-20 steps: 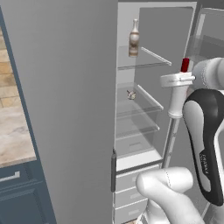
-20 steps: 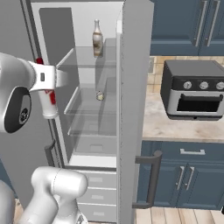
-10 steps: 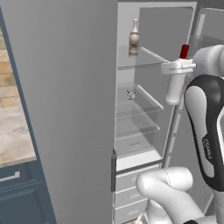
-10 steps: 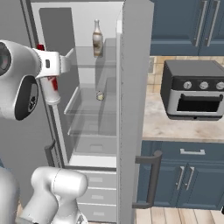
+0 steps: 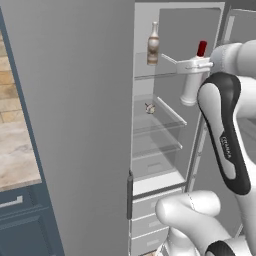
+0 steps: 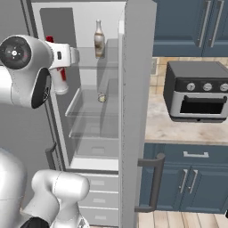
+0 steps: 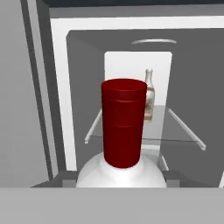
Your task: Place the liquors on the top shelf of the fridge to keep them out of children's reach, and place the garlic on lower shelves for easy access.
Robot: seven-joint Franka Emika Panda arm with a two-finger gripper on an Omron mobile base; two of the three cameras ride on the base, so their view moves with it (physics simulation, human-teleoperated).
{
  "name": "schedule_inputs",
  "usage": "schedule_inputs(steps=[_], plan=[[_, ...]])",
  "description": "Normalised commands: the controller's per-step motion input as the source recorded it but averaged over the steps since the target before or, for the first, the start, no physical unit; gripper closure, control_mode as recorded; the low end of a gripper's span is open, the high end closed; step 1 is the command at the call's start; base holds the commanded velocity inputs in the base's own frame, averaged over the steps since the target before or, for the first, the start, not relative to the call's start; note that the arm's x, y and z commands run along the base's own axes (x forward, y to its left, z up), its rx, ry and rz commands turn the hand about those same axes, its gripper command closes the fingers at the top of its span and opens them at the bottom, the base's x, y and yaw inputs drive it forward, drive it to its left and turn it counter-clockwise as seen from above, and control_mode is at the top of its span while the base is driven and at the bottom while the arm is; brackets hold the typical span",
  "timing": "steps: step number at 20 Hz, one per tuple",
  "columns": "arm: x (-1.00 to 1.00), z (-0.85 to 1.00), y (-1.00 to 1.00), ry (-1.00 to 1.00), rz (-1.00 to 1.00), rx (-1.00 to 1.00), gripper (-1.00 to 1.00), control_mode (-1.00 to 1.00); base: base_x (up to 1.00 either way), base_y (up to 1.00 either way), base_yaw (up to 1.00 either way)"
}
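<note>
Gripper [image 5: 196, 64] jaws clamp the white red-capped bottle [image 5: 191, 85] around its upper body, upright, level with the top shelf [image 5: 167, 67] for sliding beside the brown bottle [image 5: 153, 44].

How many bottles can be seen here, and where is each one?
2. A greyish-brown glass bottle with a pale label stands on the fridge's top glass shelf. A white bottle with a red cap is held in the robot's pincer outside the shelves.
</note>
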Motion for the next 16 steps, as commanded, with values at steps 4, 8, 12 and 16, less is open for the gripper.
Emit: schedule_inputs(steps=[4, 8, 12, 16], plan=[[0.50, 0.09, 0.00, 0.00, 0.00, 0.00, 1.00, -1.00, 0.00, 0.00, 0.00], [0.48, 0.02, 0.00, 0.00, 0.00, 0.00, 1.00, -1.00, 0.00, 0.00, 0.00], [0.44, 0.00, 0.00, 0.00, 0.01, 0.00, 1.00, -1.00, 0.00, 0.00, 0.00], [0.41, 0.00, 0.00, -0.02, 0.02, 0.00, 1.00, -1.00, 0.00, 0.00, 0.00]])
